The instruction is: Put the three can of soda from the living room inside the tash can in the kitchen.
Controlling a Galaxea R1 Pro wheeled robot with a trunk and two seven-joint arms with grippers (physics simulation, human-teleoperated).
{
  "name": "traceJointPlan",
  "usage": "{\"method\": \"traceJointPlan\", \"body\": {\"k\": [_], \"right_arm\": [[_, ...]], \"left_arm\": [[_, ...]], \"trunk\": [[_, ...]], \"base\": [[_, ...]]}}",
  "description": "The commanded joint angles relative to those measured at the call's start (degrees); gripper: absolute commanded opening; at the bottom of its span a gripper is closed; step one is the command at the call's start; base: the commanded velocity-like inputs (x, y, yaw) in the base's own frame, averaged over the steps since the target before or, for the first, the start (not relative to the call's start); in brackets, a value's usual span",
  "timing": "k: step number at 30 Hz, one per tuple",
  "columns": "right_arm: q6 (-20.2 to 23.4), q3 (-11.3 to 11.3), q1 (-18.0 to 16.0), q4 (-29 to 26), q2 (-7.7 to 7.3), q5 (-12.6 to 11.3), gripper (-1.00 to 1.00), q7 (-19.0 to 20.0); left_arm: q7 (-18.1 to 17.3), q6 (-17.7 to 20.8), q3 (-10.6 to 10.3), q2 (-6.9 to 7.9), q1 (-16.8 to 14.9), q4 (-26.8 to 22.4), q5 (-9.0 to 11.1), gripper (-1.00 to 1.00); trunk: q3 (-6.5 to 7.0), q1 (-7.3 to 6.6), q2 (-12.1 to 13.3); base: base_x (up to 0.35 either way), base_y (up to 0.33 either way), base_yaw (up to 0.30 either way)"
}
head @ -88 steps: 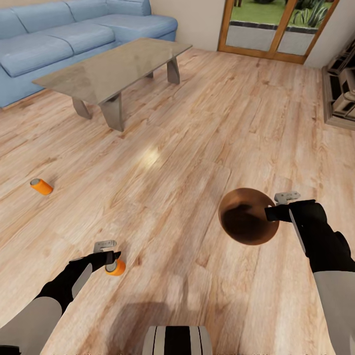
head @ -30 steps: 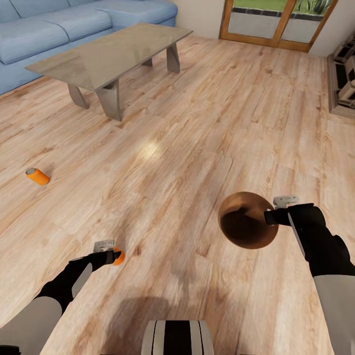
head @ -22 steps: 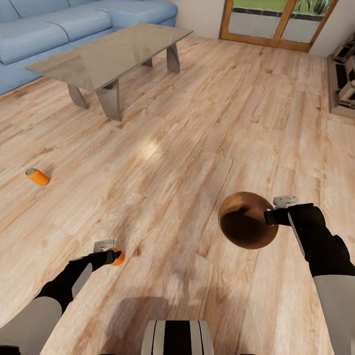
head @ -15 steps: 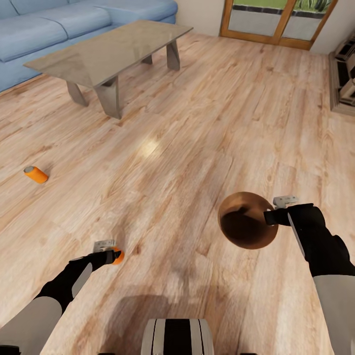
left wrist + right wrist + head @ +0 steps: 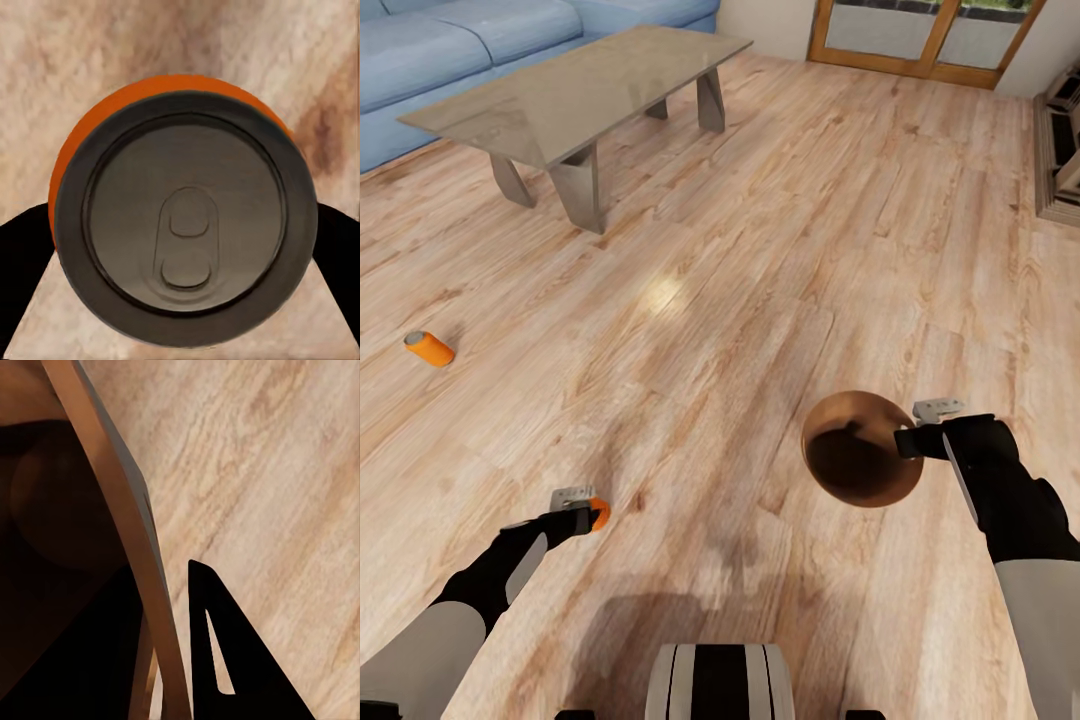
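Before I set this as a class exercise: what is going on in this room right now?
A two-armed robot is collecting drink cans off a living room's wood floor. Its left gripper is shut on an orange soda can with a silver end. Its right gripper holds the round bin with a brown inside by its rim. A second orange can stands upright on the floor, off to the left, near the glass-topped coffee table.
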Motion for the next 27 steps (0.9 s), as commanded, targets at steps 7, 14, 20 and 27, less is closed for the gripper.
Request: {"method": "traceJointPlan", "body": {"k": [7,14,20,27], "right_arm": [[0.1,0.1,0.5,0.0,0.06,-0.7,-1.00,0.3],[0.1,1.3,0.7,0.0,0.02,-0.6,-1.00,0.2],[0.1,1.7,1.2,0.0,0.13,-0.9,-1.00,0.5],[-0.8,2.9,2.9,1.0,3.13,-0.7,-1.00,1.2]], "left_arm": [[0.0,0.1,0.0,0.00,0.0,-1.4,0.0,-1.00],[0.1,0.4,0.0,0.00,0.0,-1.4,-0.1,-1.00],[0.0,0.8,0.0,0.00,0.0,-1.5,-0.1,-1.00],[-1.0,2.1,-1.1,0.14,-0.8,-2.4,-0.1,-1.00]], "trunk": [[0.22,-0.03,0.0],[1.61,-0.98,1.6],[2.68,-2.30,4.1],[3.39,-3.17,5.6]], "base": [[0.000,0.000,0.000],[0.000,0.000,0.000],[0.000,0.000,0.000],[0.000,0.000,0.000]]}}
